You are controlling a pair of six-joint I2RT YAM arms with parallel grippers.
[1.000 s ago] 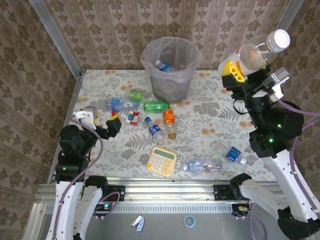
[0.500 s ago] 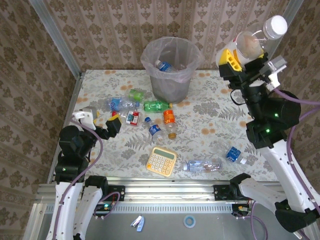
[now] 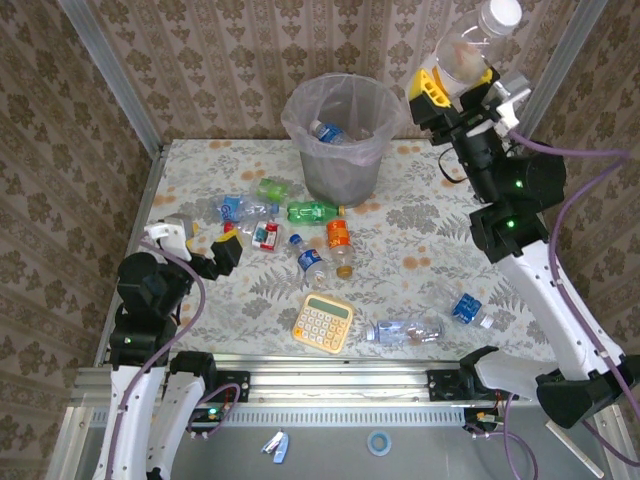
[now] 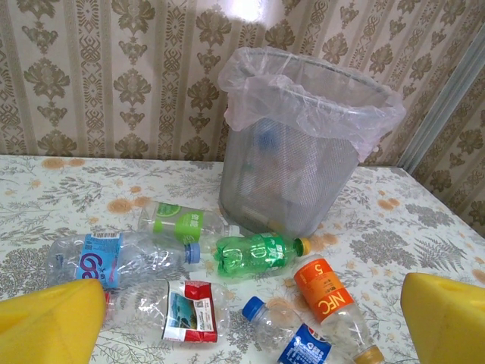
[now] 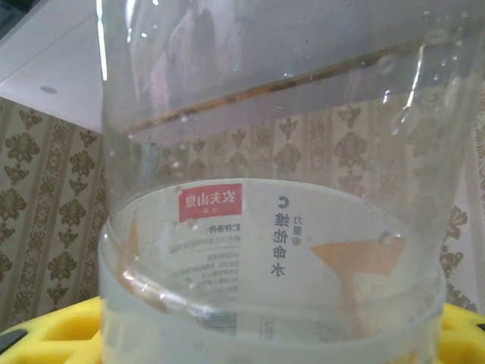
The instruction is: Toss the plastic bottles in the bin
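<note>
Where the flowery table (image 3: 420, 225) meets the back wall, the bin (image 3: 340, 175) is stood, round and grey, with a pinkish bag folded over its rim. One bottle with a blue label (image 3: 328, 131) is seen lying inside it. High up, to the right of the bin, a big clear bottle (image 3: 468, 50) is gripped around its lower part by the right gripper (image 3: 455, 82), with yellow fingers pressed on both sides. Its long side is tilted, with the white cap pointed up and away to the far right. The left gripper (image 3: 210, 238) is held well above the table's left side, with its jaws spread wide and nothing between them. More bottles are scattered in front of the bin. A green bottle (image 3: 312, 211) is laid on its side, left to right, with its cap toward the bin's foot. Just beside it an orange bottle (image 3: 339, 240) is laid front to back, cap toward the near edge. A clear bottle (image 3: 405, 330) is laid left to right by the front edge, near a yellow calculator (image 3: 323, 322).
</note>
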